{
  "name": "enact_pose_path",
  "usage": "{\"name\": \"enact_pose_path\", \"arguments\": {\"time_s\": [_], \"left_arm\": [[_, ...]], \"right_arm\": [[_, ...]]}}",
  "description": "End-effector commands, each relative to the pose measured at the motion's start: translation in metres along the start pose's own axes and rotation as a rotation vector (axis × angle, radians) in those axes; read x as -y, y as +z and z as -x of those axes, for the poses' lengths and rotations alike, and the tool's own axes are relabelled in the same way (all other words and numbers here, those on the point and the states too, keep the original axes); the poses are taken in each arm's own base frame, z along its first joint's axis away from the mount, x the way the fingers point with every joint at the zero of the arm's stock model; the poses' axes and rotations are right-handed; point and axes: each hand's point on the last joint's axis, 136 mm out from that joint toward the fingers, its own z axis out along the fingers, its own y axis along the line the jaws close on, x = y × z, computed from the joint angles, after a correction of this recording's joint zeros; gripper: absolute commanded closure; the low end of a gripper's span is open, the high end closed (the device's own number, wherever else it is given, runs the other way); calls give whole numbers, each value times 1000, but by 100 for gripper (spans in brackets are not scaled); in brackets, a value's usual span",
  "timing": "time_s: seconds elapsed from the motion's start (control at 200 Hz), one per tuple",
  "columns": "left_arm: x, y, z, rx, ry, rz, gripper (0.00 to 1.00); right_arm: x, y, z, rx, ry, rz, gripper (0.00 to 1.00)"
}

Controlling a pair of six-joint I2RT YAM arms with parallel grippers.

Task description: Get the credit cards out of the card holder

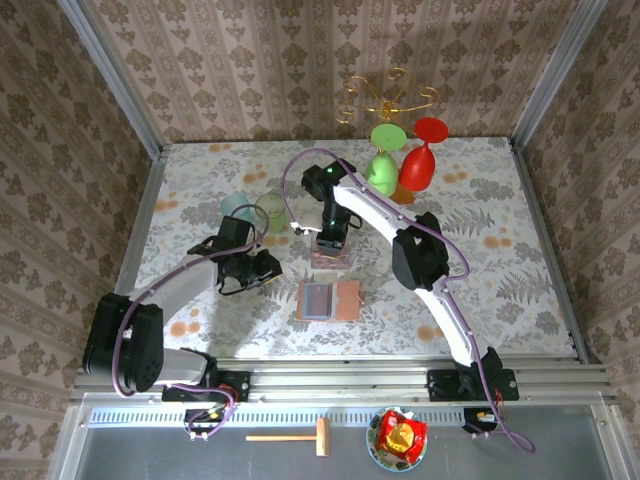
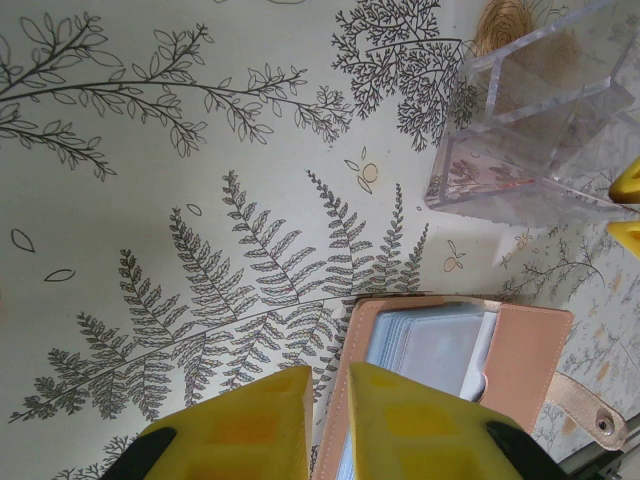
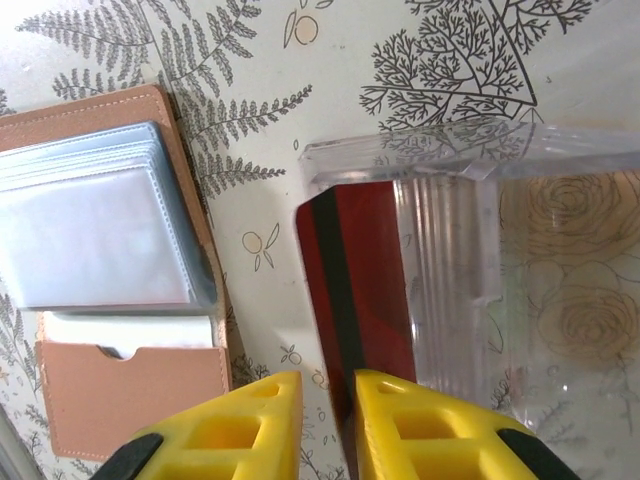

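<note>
The card holder (image 1: 347, 300) lies open on the table, brown with clear sleeves (image 3: 95, 235) in its middle; its snap tab (image 2: 600, 420) points right. A red credit card with a dark stripe (image 3: 355, 280) leans against a clear plastic box (image 3: 480, 290). My right gripper (image 3: 328, 385) hangs over that box (image 1: 332, 256). Its jaws stand slightly apart: the card rests against the right finger (image 3: 400, 410), and bare table shows between it and the left finger. My left gripper (image 2: 330, 378) hovers at the holder's left edge (image 2: 350, 340) with a narrow empty gap; it is left of the holder (image 1: 266, 268).
A green goblet (image 1: 383, 170) and a red goblet (image 1: 420, 165) stand at the back right before a gold candle stand (image 1: 385, 100). Two pale glasses (image 1: 255, 210) sit behind the left arm. Walls close in three sides. A wooden mallet (image 1: 290, 437) and a bowl (image 1: 397, 440) lie below the rail.
</note>
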Motion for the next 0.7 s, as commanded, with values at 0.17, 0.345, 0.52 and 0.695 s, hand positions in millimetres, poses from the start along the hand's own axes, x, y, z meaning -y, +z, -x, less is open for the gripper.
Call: {"name": "enact_pose_path", "arguments": {"time_s": [0.17, 0.345, 0.52, 0.695], "left_arm": [[-4, 2, -3, -12, -22, -1, 83], [-4, 2, -3, -13, -22, 0, 83], [-4, 2, -2, -11, -21, -1, 83], [-3, 2, -2, -11, -20, -1, 83]], "right_arm": [[1, -5, 4, 23, 8, -29, 84], [-2, -8, 5, 35, 2, -17, 97], [-4, -16, 6, 60, 1, 1, 100], [-7, -16, 4, 69, 18, 82, 100]]}}
